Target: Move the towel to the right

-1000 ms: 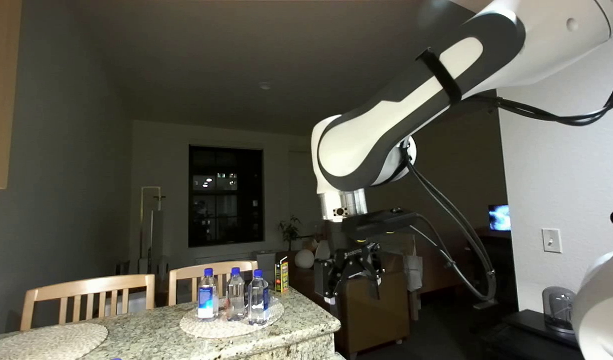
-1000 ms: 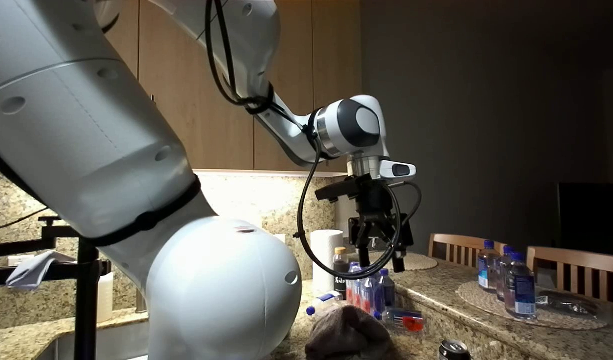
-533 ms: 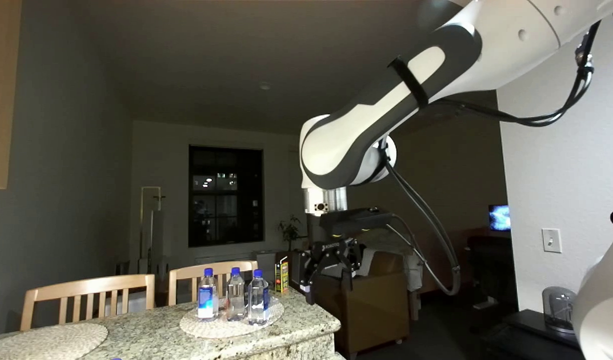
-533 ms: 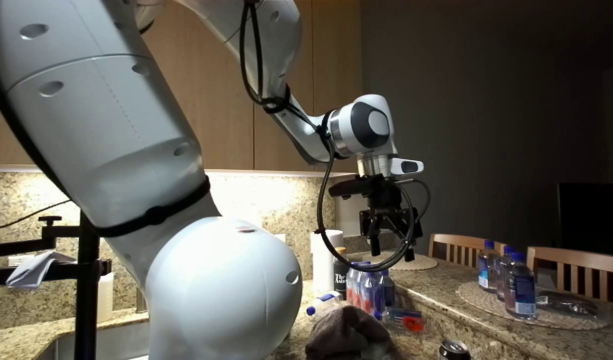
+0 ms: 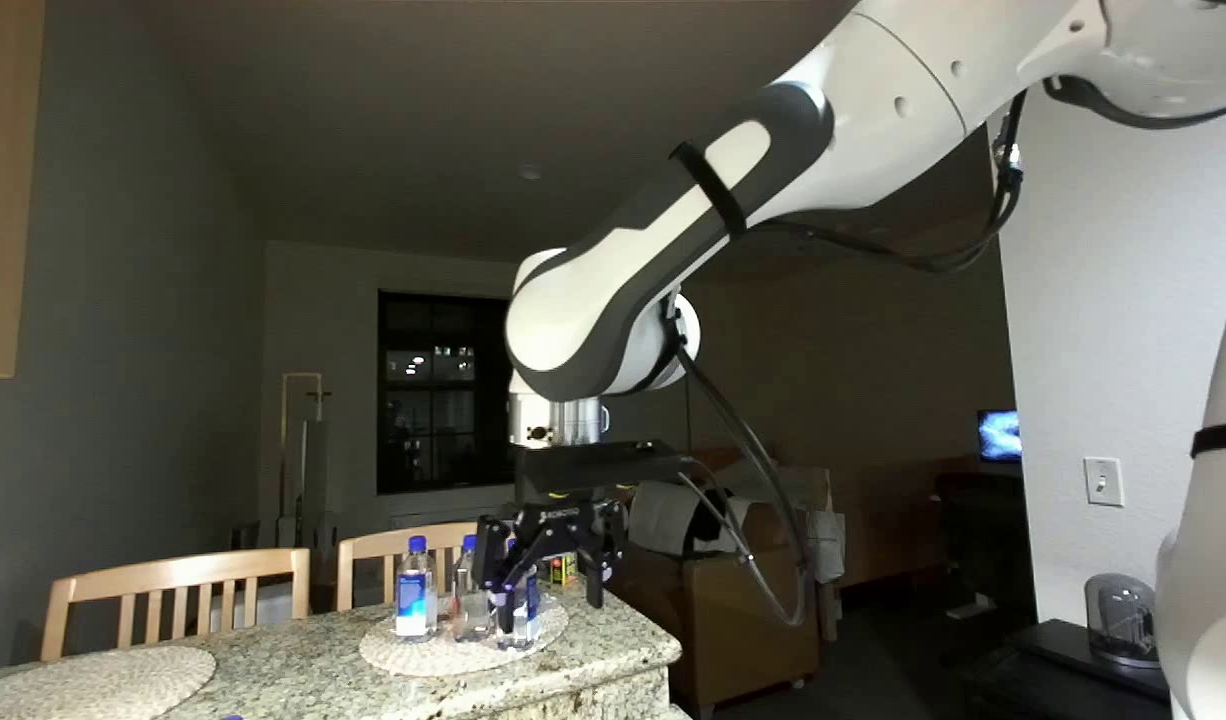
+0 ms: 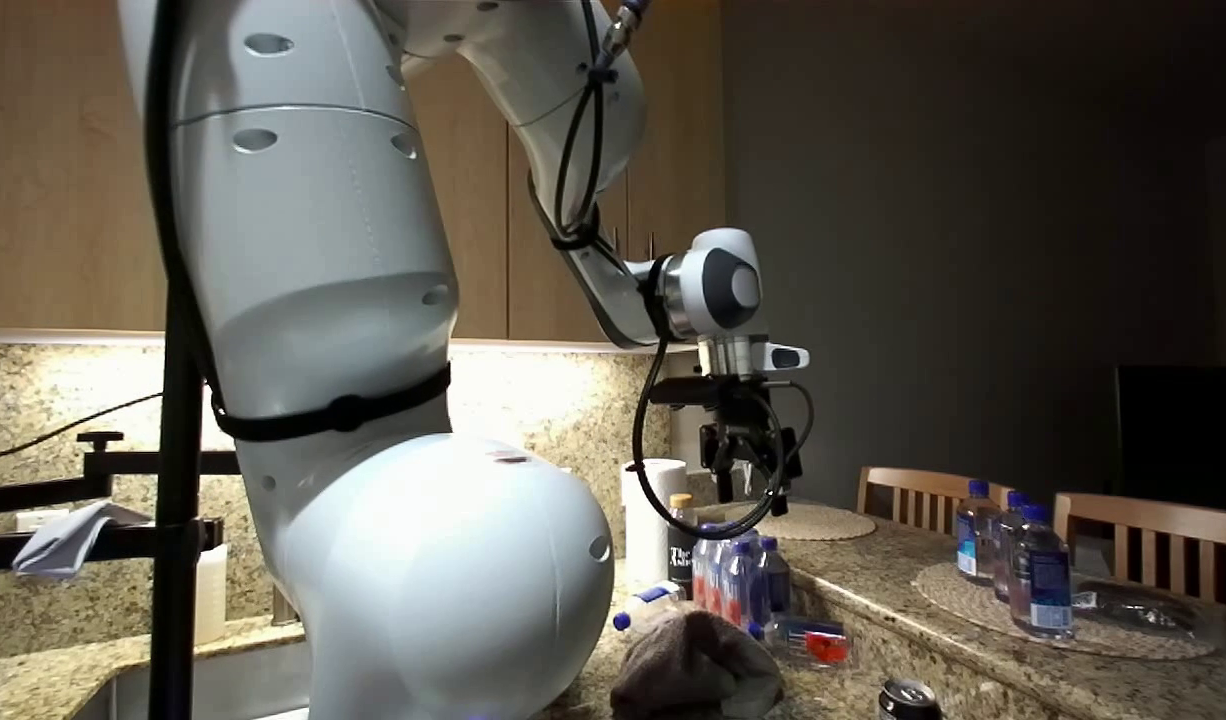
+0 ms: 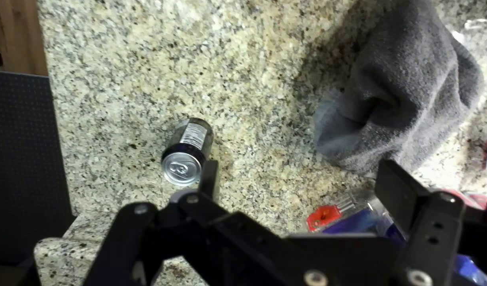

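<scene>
The towel (image 6: 693, 660) is a grey cloth crumpled in a soft heap on the lower granite counter in an exterior view. In the wrist view the towel (image 7: 406, 87) lies at the upper right, beyond the right fingertip, with a dark fold in its middle. The towel does not show in the exterior view with the window. My gripper (image 6: 752, 497) is open and empty, pointing down, well above the counter and apart from the towel. It also shows in an exterior view (image 5: 551, 600) and in the wrist view (image 7: 303, 180), its fingers wide apart.
A dark can (image 7: 184, 159) stands near the left finger. A bottle with a red label (image 6: 808, 640) lies beside the towel; several upright bottles (image 6: 738, 580) stand behind. More bottles (image 6: 1038, 575) stand on the raised counter. A pale cloth (image 6: 78, 540) hangs on a black stand.
The arm has swung, carrying the open gripper leftward in the exterior view with the window. The towel, bottles and can have not moved.
</scene>
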`<action>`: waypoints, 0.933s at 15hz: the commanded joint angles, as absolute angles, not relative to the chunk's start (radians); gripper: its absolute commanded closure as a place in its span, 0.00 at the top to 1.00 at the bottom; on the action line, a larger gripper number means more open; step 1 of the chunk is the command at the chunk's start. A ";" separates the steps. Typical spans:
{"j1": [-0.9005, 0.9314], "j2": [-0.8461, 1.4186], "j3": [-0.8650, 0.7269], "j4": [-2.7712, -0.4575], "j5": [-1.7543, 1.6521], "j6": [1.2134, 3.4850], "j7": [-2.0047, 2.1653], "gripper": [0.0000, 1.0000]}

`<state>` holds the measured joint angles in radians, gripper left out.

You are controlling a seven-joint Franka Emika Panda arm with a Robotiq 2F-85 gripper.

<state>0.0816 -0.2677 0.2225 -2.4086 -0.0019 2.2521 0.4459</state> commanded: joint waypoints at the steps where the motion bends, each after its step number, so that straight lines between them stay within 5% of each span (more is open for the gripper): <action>1: 0.096 -0.158 0.272 -2.339 -0.004 2.382 0.633 1.00; 14: 0.157 -0.006 0.267 -2.251 -0.043 2.451 0.726 1.00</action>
